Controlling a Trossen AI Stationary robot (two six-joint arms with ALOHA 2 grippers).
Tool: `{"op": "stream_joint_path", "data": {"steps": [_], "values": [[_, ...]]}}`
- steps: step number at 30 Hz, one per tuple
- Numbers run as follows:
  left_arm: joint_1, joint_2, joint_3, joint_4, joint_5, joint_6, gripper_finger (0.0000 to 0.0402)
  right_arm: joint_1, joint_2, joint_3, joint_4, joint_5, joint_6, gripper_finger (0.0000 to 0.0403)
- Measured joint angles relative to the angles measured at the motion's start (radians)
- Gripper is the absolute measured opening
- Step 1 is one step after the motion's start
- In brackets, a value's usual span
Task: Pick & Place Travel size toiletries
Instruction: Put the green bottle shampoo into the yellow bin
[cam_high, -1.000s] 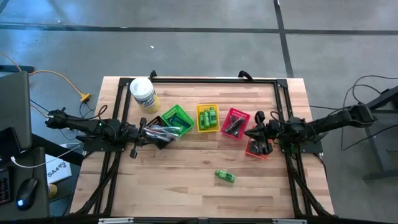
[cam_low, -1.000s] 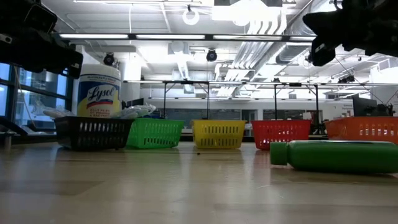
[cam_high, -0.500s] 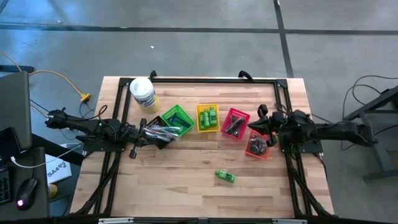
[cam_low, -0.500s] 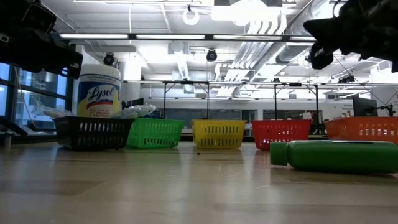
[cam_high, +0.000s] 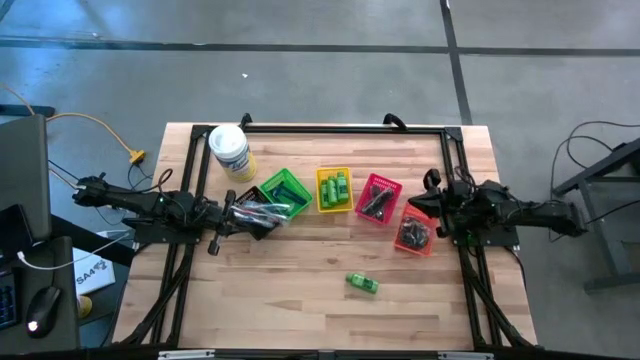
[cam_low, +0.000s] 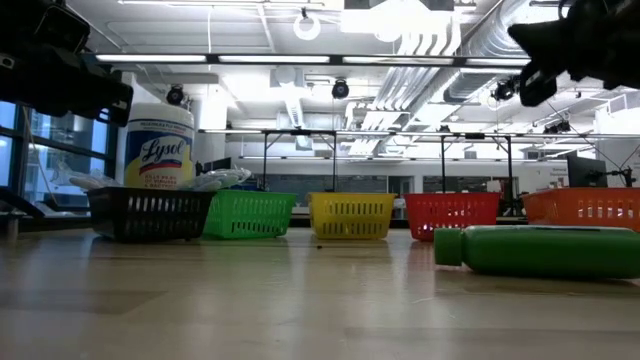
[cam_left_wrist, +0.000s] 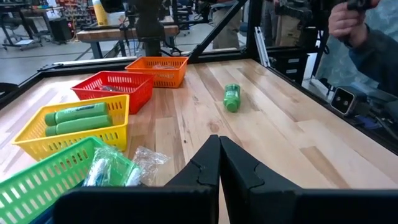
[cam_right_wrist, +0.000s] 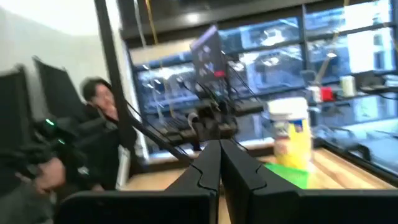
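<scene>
Toiletries mostly sit sorted in the row of small baskets across the table (cam_high: 300, 300); one green mini bottle (cam_high: 362, 284) lies loose on its side on the bare wood, at about five o'clock from the yellow basket (cam_high: 334, 190) and well apart from it. It looks smooth, round and bright green, likely to roll if nudged. My judgement: this stray is the next pick, and the grip should close across its body, square to its long axis, approaching from above. The right gripper (cam_high: 432, 207) hangs at the orange basket's (cam_high: 414, 235) one o'clock edge, fingers pressed together and empty. The left gripper (cam_left_wrist: 219, 163) waits over the black basket (cam_high: 252, 212), likewise pressed together and empty.
</scene>
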Motion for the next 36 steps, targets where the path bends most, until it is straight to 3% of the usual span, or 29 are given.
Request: {"op": "stream_joint_path", "data": {"steps": [4, 7, 15, 26, 36], "values": [[0.000, 0.000, -0.001, 0.004, -0.025, -0.045, 0.0000, 0.066, -0.084, 0.000, -0.157, 0.116, -0.048, 0.0003], [0.000, 0.004, -0.001, 0.005, -0.030, -0.079, 0.0000, 0.107, -0.089, 0.000, -0.220, 0.129, -0.065, 0.0003], [0.000, 0.007, -0.002, 0.007, -0.048, -0.078, 0.0000, 0.197, -0.093, -0.001, -0.213, 0.131, -0.069, 0.0003], [0.000, 0.009, -0.002, 0.014, -0.060, -0.079, 0.0000, 0.234, -0.092, -0.002, -0.280, 0.156, -0.035, 0.0002], [0.000, 0.160, -0.005, 0.152, -0.072, -0.089, 0.0000, 0.234, -0.092, -0.002, -0.288, 0.175, -0.026, 0.0002]]}}
